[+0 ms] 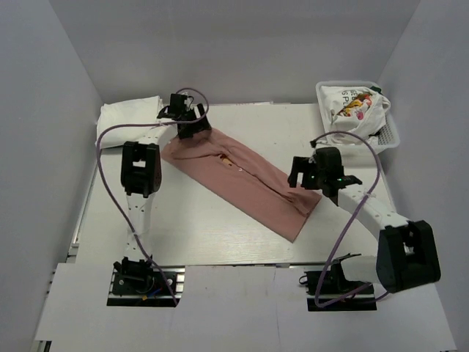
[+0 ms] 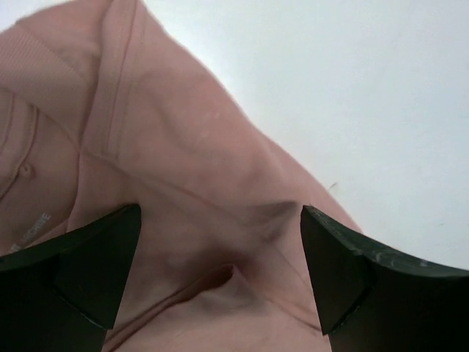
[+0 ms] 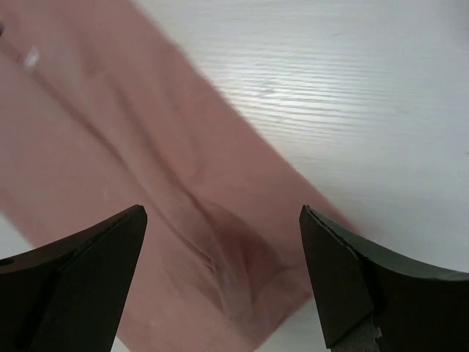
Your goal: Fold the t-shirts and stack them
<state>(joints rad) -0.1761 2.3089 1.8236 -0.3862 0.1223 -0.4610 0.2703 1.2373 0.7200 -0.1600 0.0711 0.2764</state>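
A dusty-pink t-shirt [image 1: 242, 180] lies on the table as a long narrow band, running diagonally from back left to front right. My left gripper [image 1: 192, 132] hovers over its back-left end with jaws wide open; in the left wrist view the left gripper [image 2: 220, 249] has the pink cloth [image 2: 183, 183] with a small pucker between its fingers. My right gripper [image 1: 304, 176] stands open over the front-right end, and in the right wrist view the right gripper [image 3: 223, 249] has the pink shirt's corner [image 3: 242, 271] between its fingers. Neither holds anything.
Folded white t-shirts [image 1: 126, 114] lie at the back left corner. A white mesh basket [image 1: 392, 136] at the back right holds a white t-shirt with colourful print [image 1: 350, 103]. Bare white table [image 1: 190, 227] lies in front of the pink shirt. Grey walls enclose three sides.
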